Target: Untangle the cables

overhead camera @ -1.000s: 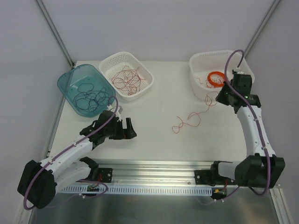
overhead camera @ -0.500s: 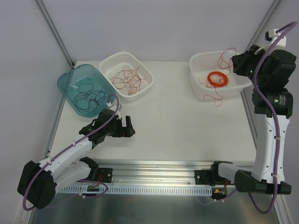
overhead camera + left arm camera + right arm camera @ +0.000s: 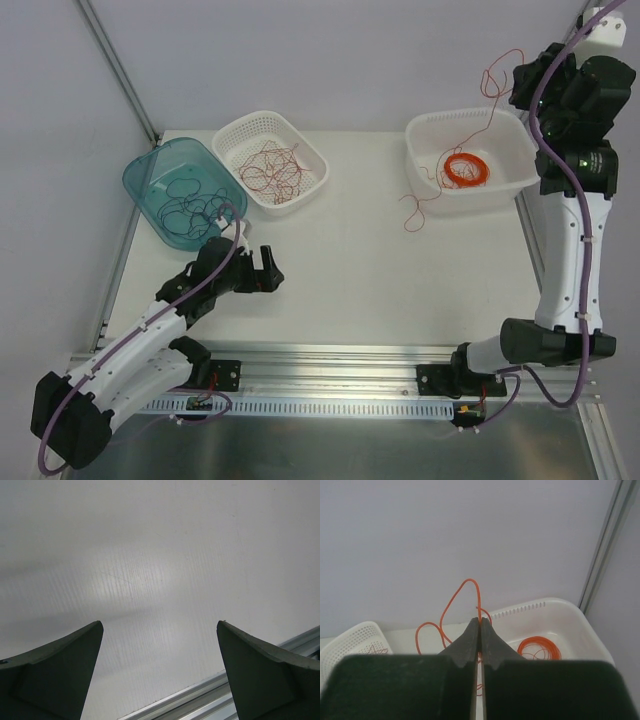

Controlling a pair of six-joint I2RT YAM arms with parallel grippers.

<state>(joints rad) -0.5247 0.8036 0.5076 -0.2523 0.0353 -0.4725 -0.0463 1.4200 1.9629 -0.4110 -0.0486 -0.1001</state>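
Observation:
My right gripper (image 3: 518, 88) is raised high above the white tub (image 3: 428, 135) and is shut on one thin orange-red cable (image 3: 412, 212). The cable loops beside the jaws and hangs down over the tub's left rim to the table. In the right wrist view the jaws (image 3: 480, 622) pinch this cable (image 3: 465, 586) tight. A white lattice basket (image 3: 312, 160) holds several tangled red cables (image 3: 272, 168). A teal tub (image 3: 140, 178) holds dark cables (image 3: 192, 205). My left gripper (image 3: 272, 270) is open and empty over bare table; its fingers (image 3: 55, 670) stand wide apart.
A thick bright orange coil ring (image 3: 465, 170) lies in the white tub and shows in the right wrist view (image 3: 539, 648). An aluminium rail (image 3: 330, 385) runs along the table's near edge. Slanted frame posts (image 3: 118, 70) stand at the back corners.
My right arm has risen to well above the white tub, lifting the orange-red cable off the table. My left gripper has shifted slightly left.

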